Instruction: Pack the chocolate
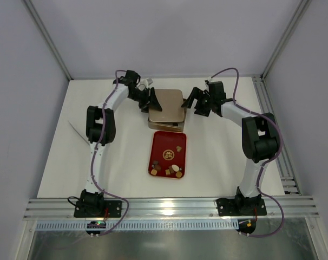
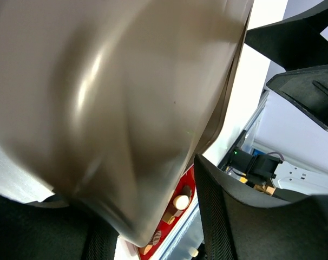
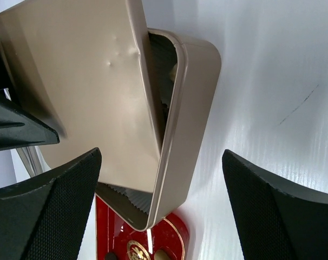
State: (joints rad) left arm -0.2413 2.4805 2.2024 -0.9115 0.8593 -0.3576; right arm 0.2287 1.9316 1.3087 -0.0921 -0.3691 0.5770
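Left tool (image 1: 151, 101) grips lid (image 1: 168, 105); right wrist alone shows liner (image 3: 126, 196) inside tin (image 3: 192, 108).

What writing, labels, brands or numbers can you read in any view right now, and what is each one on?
Round gold emblem on the red tray: too small to read from the top view, cut off in the right wrist view.
Tin lid and tin base: plain gold, no print visible.
Nothing else carries legible text.
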